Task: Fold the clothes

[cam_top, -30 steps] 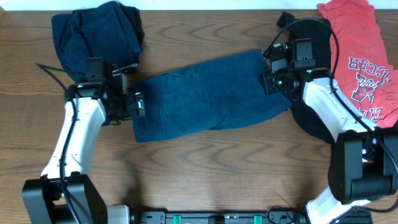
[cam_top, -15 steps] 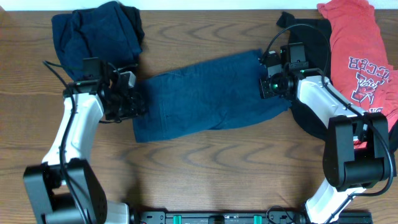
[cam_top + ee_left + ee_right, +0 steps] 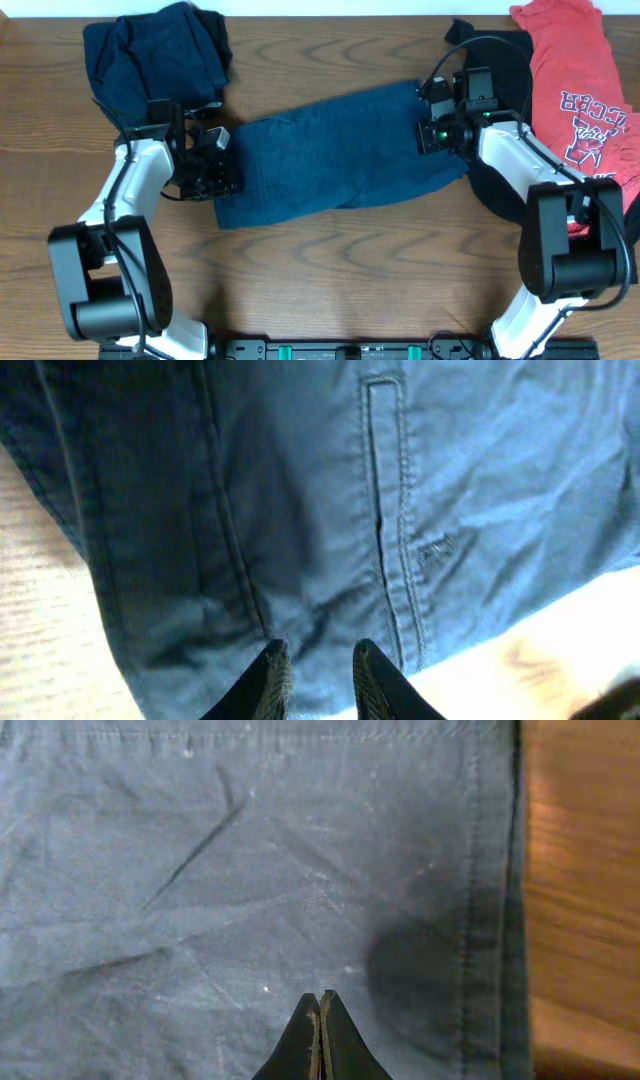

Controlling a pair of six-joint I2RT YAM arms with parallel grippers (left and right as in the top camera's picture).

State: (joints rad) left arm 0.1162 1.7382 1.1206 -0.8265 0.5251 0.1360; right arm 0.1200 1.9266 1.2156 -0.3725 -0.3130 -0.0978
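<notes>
A blue garment (image 3: 335,150) lies flat and slanted across the middle of the table. My left gripper (image 3: 230,172) is at its left end, near the lower edge. In the left wrist view the left gripper (image 3: 320,656) has its jaws drawn close above the blue cloth (image 3: 300,510) with nothing between them, beside a stitched pocket slit (image 3: 385,510). My right gripper (image 3: 428,135) rests on the garment's right end. In the right wrist view the right gripper (image 3: 320,996) is shut, tips together against the flat cloth (image 3: 250,870) near a hemmed edge (image 3: 490,870).
A dark navy garment (image 3: 155,50) lies heaped at the back left. A red printed T-shirt (image 3: 575,80) lies at the back right, with a black garment (image 3: 495,190) beside it under my right arm. Bare wood table (image 3: 340,270) runs along the front.
My left gripper has slid right onto the garment's left end and closed from wide open to a narrow gap. The right gripper closed fully and moved down a little.
</notes>
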